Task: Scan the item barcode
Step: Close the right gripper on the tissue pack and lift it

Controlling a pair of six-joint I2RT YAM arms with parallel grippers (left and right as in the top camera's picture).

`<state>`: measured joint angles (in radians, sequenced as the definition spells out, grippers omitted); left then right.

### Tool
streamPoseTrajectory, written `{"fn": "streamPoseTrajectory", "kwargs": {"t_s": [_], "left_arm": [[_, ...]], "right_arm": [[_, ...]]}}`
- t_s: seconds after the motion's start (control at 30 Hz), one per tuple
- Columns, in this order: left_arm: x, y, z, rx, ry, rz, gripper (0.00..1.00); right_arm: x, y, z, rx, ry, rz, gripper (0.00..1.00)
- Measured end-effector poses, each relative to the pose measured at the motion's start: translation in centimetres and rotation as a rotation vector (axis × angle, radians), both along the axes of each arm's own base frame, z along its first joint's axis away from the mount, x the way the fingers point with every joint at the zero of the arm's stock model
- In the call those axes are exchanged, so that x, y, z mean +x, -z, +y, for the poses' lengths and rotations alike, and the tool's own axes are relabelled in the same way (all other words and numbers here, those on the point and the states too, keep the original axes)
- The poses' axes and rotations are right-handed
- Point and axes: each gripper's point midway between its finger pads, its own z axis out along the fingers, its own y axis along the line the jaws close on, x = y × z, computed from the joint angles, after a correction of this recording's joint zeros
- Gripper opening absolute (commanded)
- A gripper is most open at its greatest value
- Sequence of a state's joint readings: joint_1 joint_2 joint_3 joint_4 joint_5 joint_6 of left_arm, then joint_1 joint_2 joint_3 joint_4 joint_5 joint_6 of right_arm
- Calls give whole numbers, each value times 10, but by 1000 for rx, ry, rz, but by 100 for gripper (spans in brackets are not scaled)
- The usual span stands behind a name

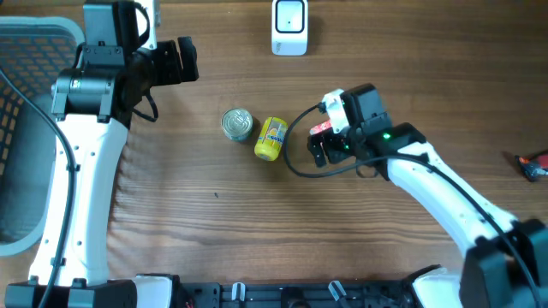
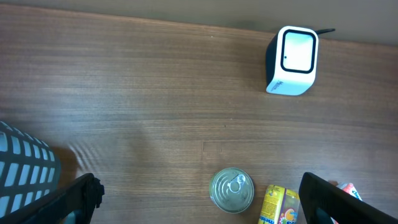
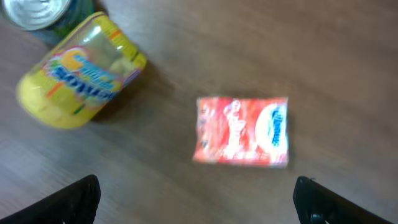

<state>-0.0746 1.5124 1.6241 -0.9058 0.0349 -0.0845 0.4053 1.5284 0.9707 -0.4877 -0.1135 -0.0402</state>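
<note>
1. Flat on the brown wooden tabletop (image 1: 214, 222), right of centre: a red-and-white rectangular packet (image 3: 241, 130), long side across the right wrist view.
2. Red over most of its upper face, with pale figures in the middle and a white patch with blue lettering at one end; print too blurred to read.
3. From overhead, only a red sliver of it on show, the rest hidden beneath the arm above it.
4. Directly over it, the right pincer (image 3: 196, 186), jaws spread wide, nothing held; one dark fingertip (image 3: 81, 199) out to each side, both clear of the packet's edges.
5. Near the packet but apart from it, on the side toward the table's middle: a yellow plastic jar (image 3: 81, 71) with a blue-lettered label, lying on its side.
6. Just beside the jar, a silver pull-tab tin can (image 1: 238, 124) standing upright; cannot tell whether the two touch.
7. At the far edge of the tabletop, well apart from the group: a white box-shaped scanner (image 1: 289, 26) with a dark-framed window.
8. Over the far left of the tabletop, the left pincer (image 2: 198, 193), jaws likewise wide apart, empty, touching nothing; can, jar and scanner all within its wrist view.
9. At the left border, a grey slatted basket (image 1: 26, 128).
10. At the right border, a small red-and-black object (image 1: 531, 164), too small to identify.
</note>
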Motion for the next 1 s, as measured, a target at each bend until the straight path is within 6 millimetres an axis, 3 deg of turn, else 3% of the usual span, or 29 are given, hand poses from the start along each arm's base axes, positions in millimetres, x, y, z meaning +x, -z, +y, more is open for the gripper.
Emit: {"fn": "streamPoseTrajectory", "kwargs": {"t_s": [0.13,0.33,0.63,0.8,1.0], "left_arm": [[0,0,0,0,0,0,100],[0,0,0,1,-1,0,100],[0,0,0,1,-1,1,100],[0,0,0,1,-1,0,100],[0,0,0,1,-1,0,100]], "right_arm": [[27,25,-1,-80,-34,-66,100],[34,61,-14,-182,-15,-33,100],[43,73,-11,-182,-15,-48,99],[41,85,-9,-173,-4,-17,77],[40,87,-9,-152,35,-3,66]]}}
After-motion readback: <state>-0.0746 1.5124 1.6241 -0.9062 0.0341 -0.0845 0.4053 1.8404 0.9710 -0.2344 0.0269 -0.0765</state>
